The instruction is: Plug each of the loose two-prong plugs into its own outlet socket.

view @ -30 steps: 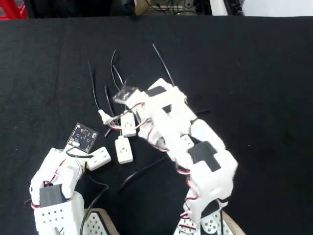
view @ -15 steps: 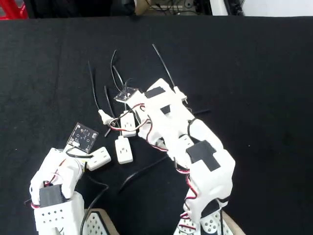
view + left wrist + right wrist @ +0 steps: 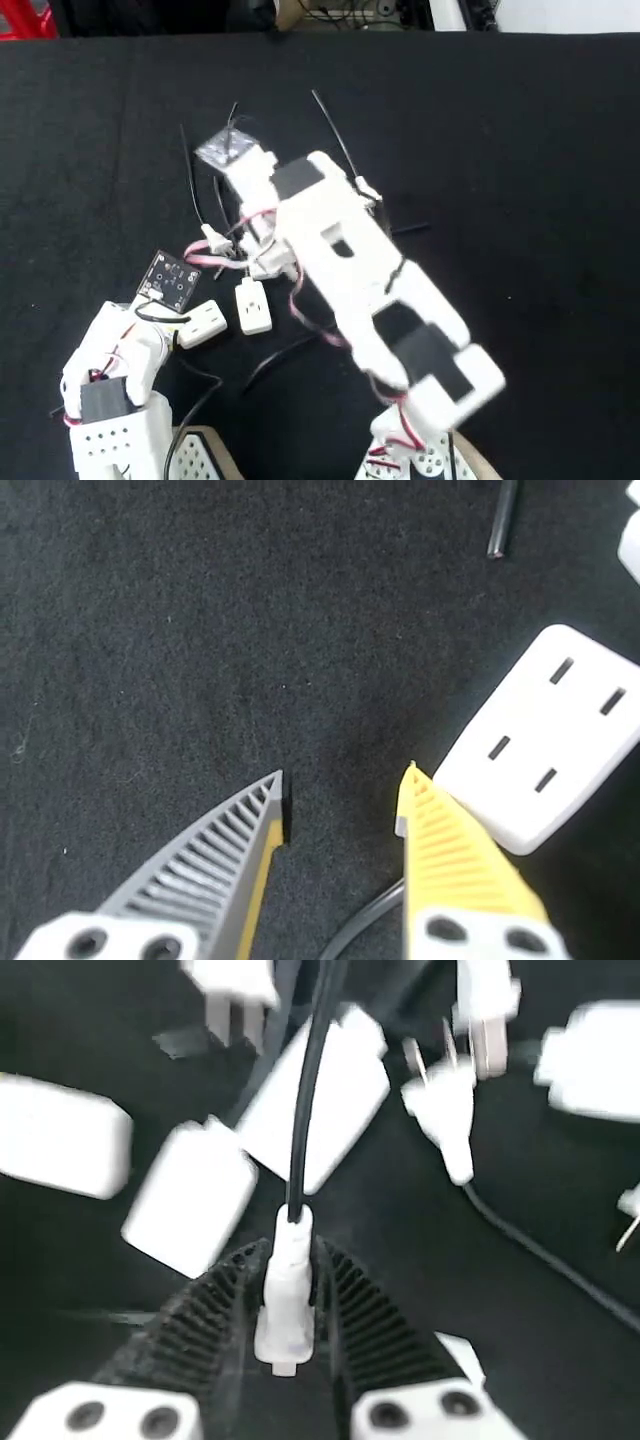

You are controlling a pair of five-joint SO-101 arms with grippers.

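In the right wrist view my right gripper [image 3: 288, 1295] is shut on a white two-prong plug [image 3: 285, 1285], whose black cord [image 3: 310, 1080] runs away over several white outlet blocks [image 3: 190, 1195]. A loose plug [image 3: 445, 1100] lies prongs up beside them. The right arm [image 3: 330, 230] stretches over the outlets [image 3: 253, 305] in the high view and hides its fingers. My left gripper [image 3: 345, 800] is open just above the black cloth, its yellow finger [image 3: 440, 850] close beside a white outlet [image 3: 545, 735]. The left arm [image 3: 110, 365] sits at the near left, by that outlet [image 3: 203, 322].
Black cords [image 3: 335, 130] fan out from the cluster toward the far side of the black table [image 3: 520, 180]. Another loose plug [image 3: 212, 238] lies left of the right arm. A further cord [image 3: 285, 355] runs along the near side.
The right arm has swung its wrist toward the far left, still over the outlets, and has shut its gripper on the plug. The left arm has not moved.
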